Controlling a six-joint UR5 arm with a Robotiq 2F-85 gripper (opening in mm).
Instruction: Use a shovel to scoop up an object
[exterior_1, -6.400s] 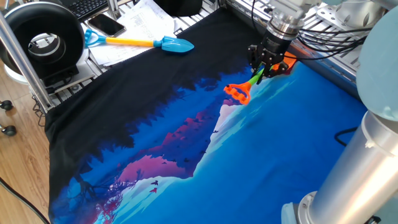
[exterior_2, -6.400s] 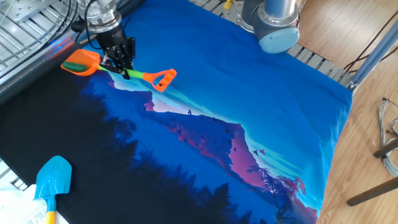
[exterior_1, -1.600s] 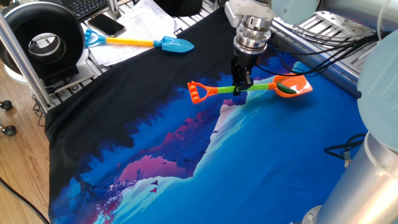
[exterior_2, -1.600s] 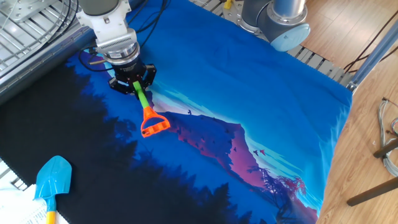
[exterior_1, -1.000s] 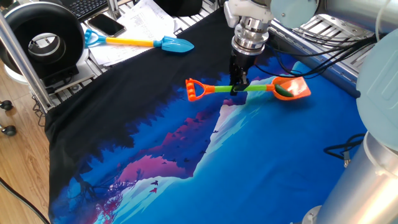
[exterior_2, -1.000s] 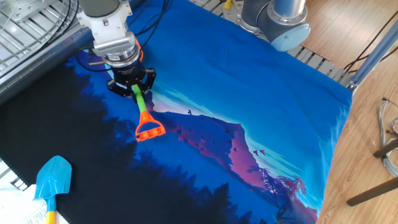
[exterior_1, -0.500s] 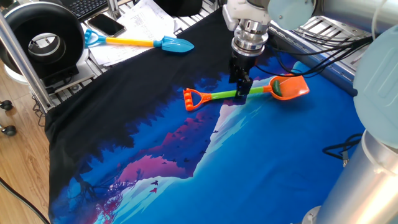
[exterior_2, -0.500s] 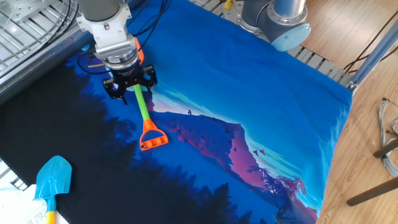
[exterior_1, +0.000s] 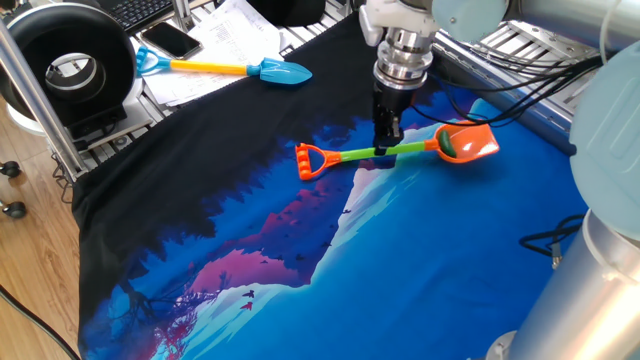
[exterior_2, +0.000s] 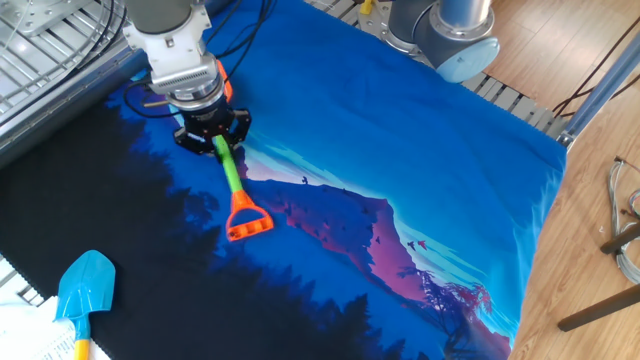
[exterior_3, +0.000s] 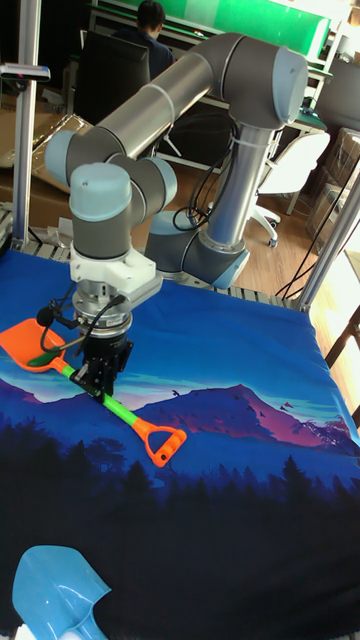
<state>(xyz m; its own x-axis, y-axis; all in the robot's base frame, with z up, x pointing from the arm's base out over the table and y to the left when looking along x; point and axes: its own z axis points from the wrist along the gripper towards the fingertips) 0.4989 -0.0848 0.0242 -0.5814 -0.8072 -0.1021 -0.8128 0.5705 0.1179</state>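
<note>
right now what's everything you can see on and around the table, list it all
shovel: 1, orange blade, green shaft, orange D handle; held by the shaft over the cloth's far side
object: 1, dark green, in the shovel's blade
blue shovel: 1, blue blade and grip, yellow shaft; on papers at the table's far edge
cloth: 1, blue and black mountain print; covering the table
phone: 1, dark; near the blue shovel
papers: several, white; under the blue shovel
round black device: 1; beyond the table's corner
gripper: 1, black, shut on the shovel's shaft
robot arm: 1, grey with light blue caps
</note>
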